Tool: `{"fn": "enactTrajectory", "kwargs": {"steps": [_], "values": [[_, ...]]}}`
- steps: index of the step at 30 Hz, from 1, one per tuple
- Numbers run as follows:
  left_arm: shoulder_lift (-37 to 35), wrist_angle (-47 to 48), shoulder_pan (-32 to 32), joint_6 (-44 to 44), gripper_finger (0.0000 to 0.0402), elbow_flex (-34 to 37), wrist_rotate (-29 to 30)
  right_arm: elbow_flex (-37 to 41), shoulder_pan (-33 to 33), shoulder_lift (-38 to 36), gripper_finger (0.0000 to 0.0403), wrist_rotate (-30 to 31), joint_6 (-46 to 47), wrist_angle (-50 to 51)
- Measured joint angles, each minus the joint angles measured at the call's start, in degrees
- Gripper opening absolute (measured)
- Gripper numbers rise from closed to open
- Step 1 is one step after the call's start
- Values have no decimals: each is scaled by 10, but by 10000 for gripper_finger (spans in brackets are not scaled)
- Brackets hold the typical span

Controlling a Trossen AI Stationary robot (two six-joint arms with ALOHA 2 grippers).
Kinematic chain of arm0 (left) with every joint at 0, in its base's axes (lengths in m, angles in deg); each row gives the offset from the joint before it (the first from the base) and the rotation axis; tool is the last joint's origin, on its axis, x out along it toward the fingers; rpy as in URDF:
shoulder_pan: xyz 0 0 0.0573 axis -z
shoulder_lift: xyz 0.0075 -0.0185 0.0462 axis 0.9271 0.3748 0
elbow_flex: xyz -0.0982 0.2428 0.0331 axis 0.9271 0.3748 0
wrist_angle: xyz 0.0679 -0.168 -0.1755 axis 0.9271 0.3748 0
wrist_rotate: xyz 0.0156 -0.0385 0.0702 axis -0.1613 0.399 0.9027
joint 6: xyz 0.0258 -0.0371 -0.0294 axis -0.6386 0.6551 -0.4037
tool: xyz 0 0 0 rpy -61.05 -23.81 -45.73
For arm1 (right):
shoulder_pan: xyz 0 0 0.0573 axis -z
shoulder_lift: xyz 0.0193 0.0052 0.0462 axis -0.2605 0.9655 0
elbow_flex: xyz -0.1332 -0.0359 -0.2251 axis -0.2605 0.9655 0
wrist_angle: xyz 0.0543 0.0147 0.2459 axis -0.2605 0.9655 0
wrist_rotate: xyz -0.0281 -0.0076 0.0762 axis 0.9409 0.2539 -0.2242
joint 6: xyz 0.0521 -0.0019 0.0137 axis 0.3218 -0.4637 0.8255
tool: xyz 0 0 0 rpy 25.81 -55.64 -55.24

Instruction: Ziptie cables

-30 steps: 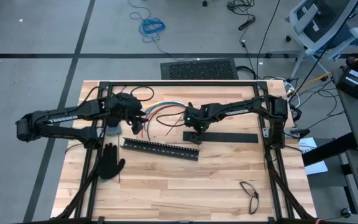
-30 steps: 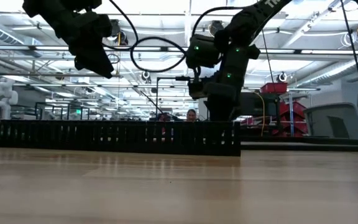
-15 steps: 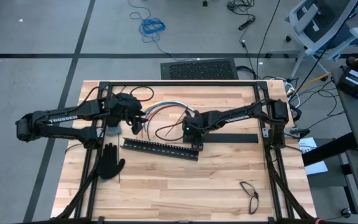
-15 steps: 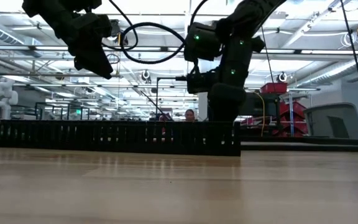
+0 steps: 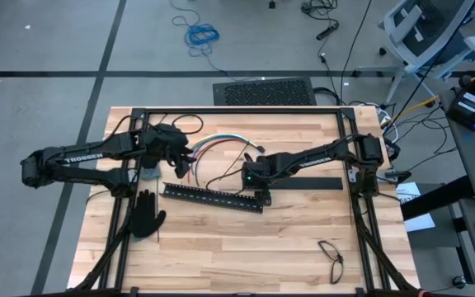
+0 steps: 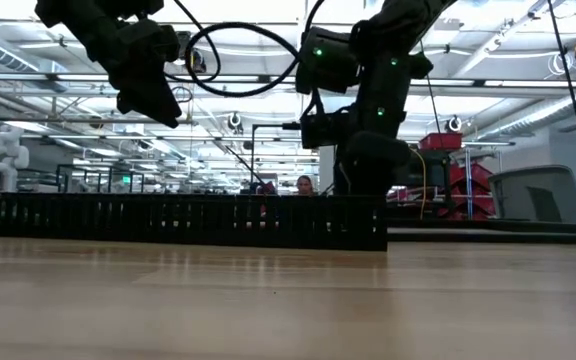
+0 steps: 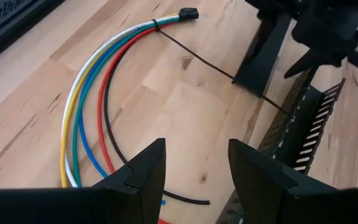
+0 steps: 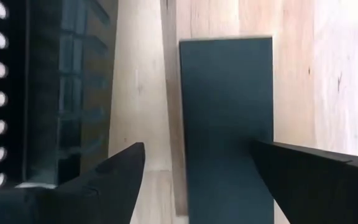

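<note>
Right gripper (image 5: 260,188) shifted level, fingers spread wide, empty, straddling flat black plastic bar (image 8: 226,118). Left gripper (image 7: 191,168) half-open, empty, hovering. Bundled coloured wires (image 7: 98,87), thin dark ziptie (image 7: 216,71) ahead of it; tying unfinished.

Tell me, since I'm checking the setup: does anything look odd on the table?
One thing: a ziptie already rings the cables near their plug, its long uncut tail trailing across the wood toward the slotted bar.
</note>
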Motion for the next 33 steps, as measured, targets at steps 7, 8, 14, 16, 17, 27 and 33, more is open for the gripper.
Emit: {"fn": "enactTrajectory", "kwargs": {"steps": [7, 8, 14, 16, 17, 27, 33], "values": [[0, -1, 13, 1, 169, 0, -1, -2, -1, 15, 302, 22, -4, -10], [0, -2, 15, 1, 169, 0, -1, -2, -1, 16, 302, 31, -6, -14], [0, -3, 20, 31, 169, 0, 0, -8, 0, 20, 302, 54, -29, -17], [0, -3, 20, 31, 169, 0, 0, -12, 0, 21, 302, 54, -30, -11], [0, -3, 20, 31, 169, 0, 0, -15, 0, 21, 302, 55, -30, -10], [0, -5, 20, 31, 169, 0, 2, -47, 33, 22, 302, 42, -21, 1], [0, -5, 20, 31, 169, 0, 2, -47, 59, 27, 302, -13, -26, 0]]}}
